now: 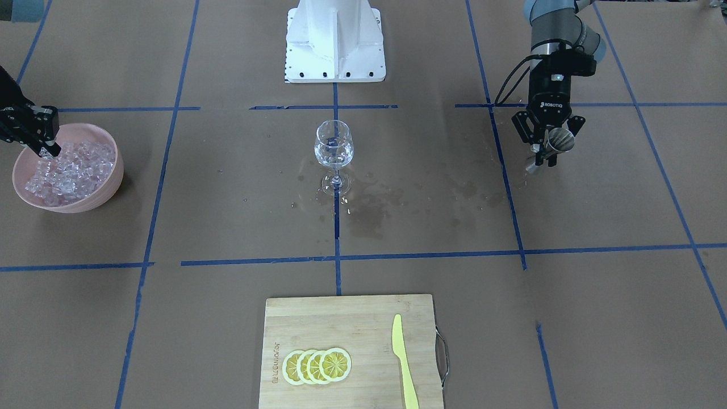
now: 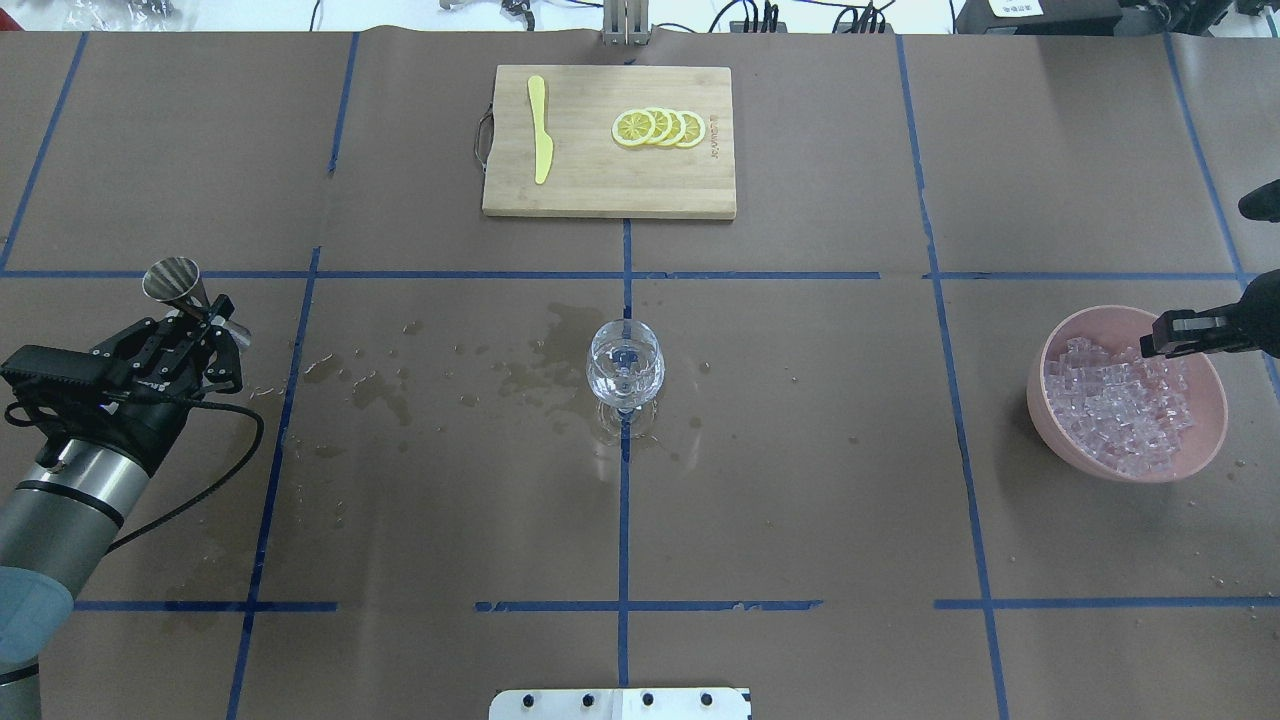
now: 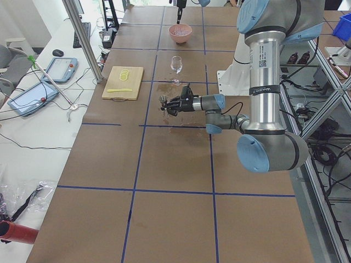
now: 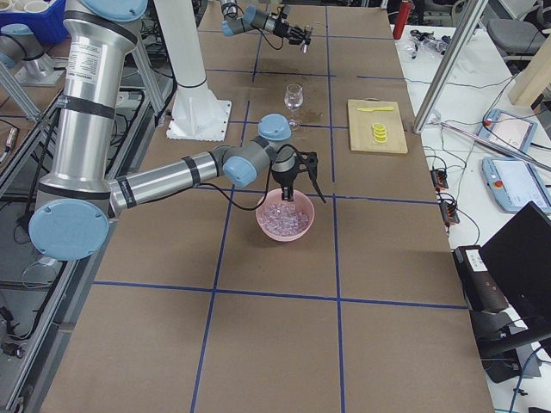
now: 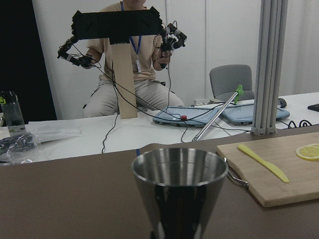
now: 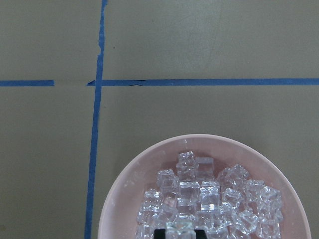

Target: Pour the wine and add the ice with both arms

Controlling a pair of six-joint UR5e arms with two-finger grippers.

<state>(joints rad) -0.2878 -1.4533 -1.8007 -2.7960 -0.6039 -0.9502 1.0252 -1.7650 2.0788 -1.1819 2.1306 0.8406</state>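
My left gripper (image 1: 544, 149) is shut on a steel jigger (image 1: 559, 140), held upright well above the table at its left side; the jigger fills the left wrist view (image 5: 179, 194), and its contents are hidden. It also shows overhead (image 2: 175, 280). A wine glass (image 2: 624, 370) with a little clear wine stands at the table's centre. My right gripper (image 2: 1165, 335) points down into a pink bowl (image 2: 1060, 440) heaped with ice (image 2: 1120, 410). In the right wrist view its fingertips (image 6: 159, 232) are above the heap with a cube (image 6: 179, 226) between them.
A bamboo cutting board (image 2: 600, 190) at the far middle carries several lemon slices (image 2: 660, 128) and a yellow knife (image 2: 541, 130). Wet patches (image 2: 380, 390) spread between the glass and the left gripper. The white base column (image 1: 335, 40) is at the near edge.
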